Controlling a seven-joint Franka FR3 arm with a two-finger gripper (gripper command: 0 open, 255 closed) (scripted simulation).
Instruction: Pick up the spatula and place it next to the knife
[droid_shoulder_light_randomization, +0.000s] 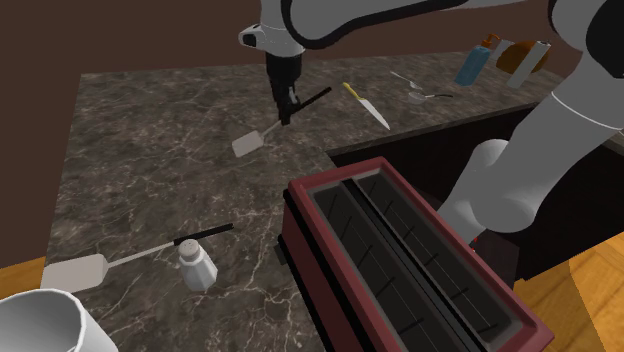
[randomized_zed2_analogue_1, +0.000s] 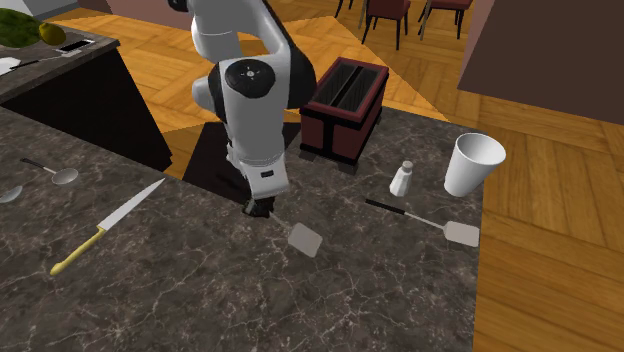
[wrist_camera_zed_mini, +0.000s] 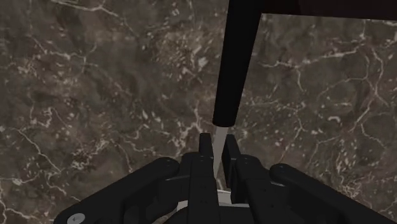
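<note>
My black gripper (droid_shoulder_light_randomization: 287, 110) is shut on the thin grey shaft of a spatula, just below its black handle (droid_shoulder_light_randomization: 315, 97). Its pale blade (droid_shoulder_light_randomization: 248, 143) hangs low over the dark marble counter; I cannot tell whether it touches. The wrist view has the fingers (wrist_camera_zed_mini: 206, 147) clasping the shaft with the handle (wrist_camera_zed_mini: 235, 63) pointing away. The second exterior view shows the gripper (randomized_zed2_analogue_1: 258, 207) with the blade (randomized_zed2_analogue_1: 305, 240) beside it. A knife (droid_shoulder_light_randomization: 368, 106) with a yellow handle lies a short way toward the shoulder view's right, also knife (randomized_zed2_analogue_1: 120, 222).
A second spatula (droid_shoulder_light_randomization: 75, 272) lies by a salt shaker (droid_shoulder_light_randomization: 197, 268) and a white cup (droid_shoulder_light_randomization: 40, 320) at the near left. A dark red toaster (droid_shoulder_light_randomization: 400, 260) stands at the counter's near edge. Spoons (droid_shoulder_light_randomization: 415, 85) and bottles (droid_shoulder_light_randomization: 475, 62) sit beyond the knife.
</note>
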